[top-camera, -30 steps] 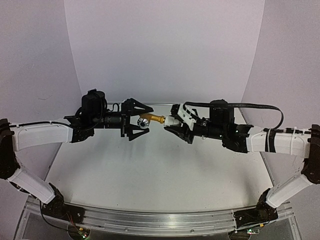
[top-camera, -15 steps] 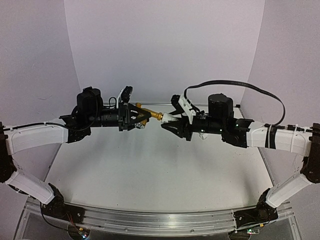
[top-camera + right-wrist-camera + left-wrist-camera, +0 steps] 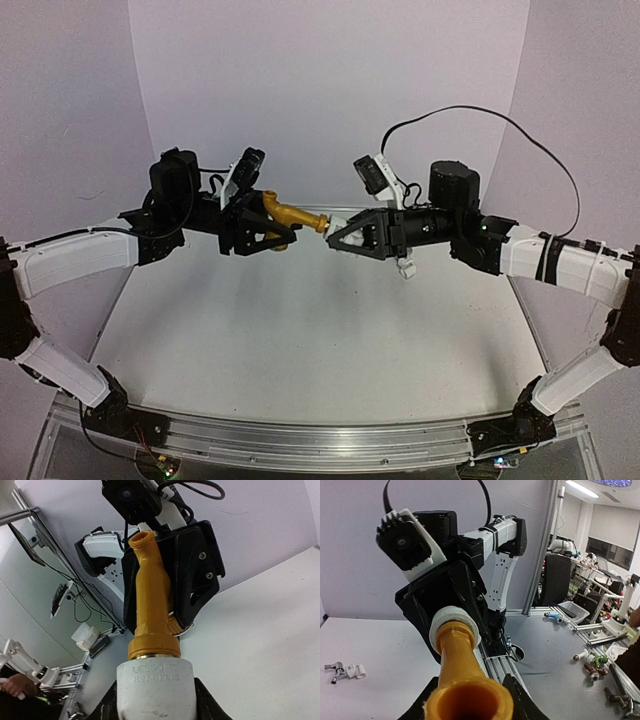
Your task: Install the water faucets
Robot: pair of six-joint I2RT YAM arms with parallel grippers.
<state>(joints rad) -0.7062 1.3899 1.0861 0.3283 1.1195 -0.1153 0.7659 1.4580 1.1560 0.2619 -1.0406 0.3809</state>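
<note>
Both arms are raised over the table (image 3: 300, 350), meeting nose to nose in mid-air toward the back wall. The left fingers (image 3: 255, 233) are drawn in narrow on the brass faucet (image 3: 290, 213), gripping it near its bent end, and its golden body points straight across at the other arm. The right fingers (image 3: 362, 236) are clamped on a short white pipe fitting (image 3: 337, 222). The faucet's collar sits right at the mouth of that fitting, so the two pieces run in one line between the arms, well clear of the table. From the right wrist I can see raised lettering on the fitting, too small to read for sure, and the brass collar touching its rim. Down on the table, in the left wrist view, a small silver faucet (image 3: 334, 667) lies right next to a white piece (image 3: 356, 671).
</note>
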